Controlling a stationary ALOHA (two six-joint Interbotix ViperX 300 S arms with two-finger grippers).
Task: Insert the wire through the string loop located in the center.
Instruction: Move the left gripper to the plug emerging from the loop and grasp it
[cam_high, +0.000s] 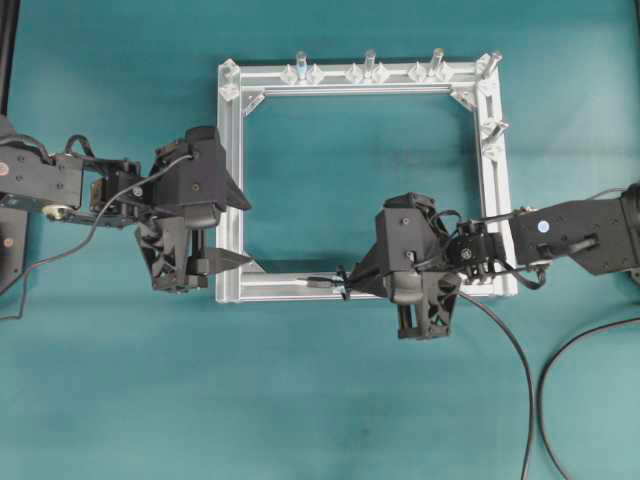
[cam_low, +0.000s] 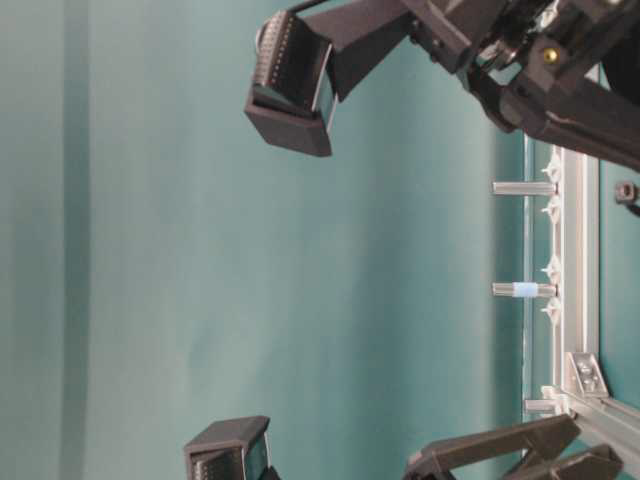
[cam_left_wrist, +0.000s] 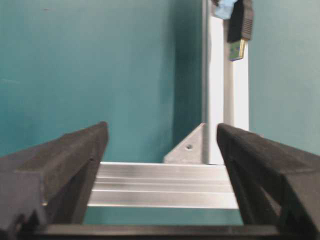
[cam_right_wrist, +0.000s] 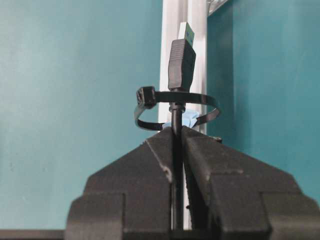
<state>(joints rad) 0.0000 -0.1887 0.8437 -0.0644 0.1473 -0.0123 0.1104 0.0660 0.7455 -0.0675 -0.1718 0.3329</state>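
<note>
My right gripper (cam_right_wrist: 176, 129) is shut on the thin black wire (cam_right_wrist: 176, 120) just behind its plug (cam_right_wrist: 181, 60). The plug, with its metallic tip, has passed beyond the black string loop (cam_right_wrist: 150, 97), and the wire appears to run through the ring above the pale blue base piece (cam_right_wrist: 186, 120). Overhead, the right gripper (cam_high: 354, 280) sits at the frame's near bar, the loop (cam_high: 343, 272) just in front of it and the plug (cam_high: 316, 283) pointing left. My left gripper (cam_high: 238, 230) is open and empty at the frame's near-left corner. In its wrist view (cam_left_wrist: 162, 132) the plug (cam_left_wrist: 239, 30) shows far ahead.
The square aluminium frame (cam_high: 488, 200) lies flat on the teal table, with clear upright pegs (cam_high: 369, 66) along its far bar and right side. The wire trails from the right gripper toward the front edge (cam_high: 515, 380). A corner bracket (cam_left_wrist: 192, 150) lies between the left fingers.
</note>
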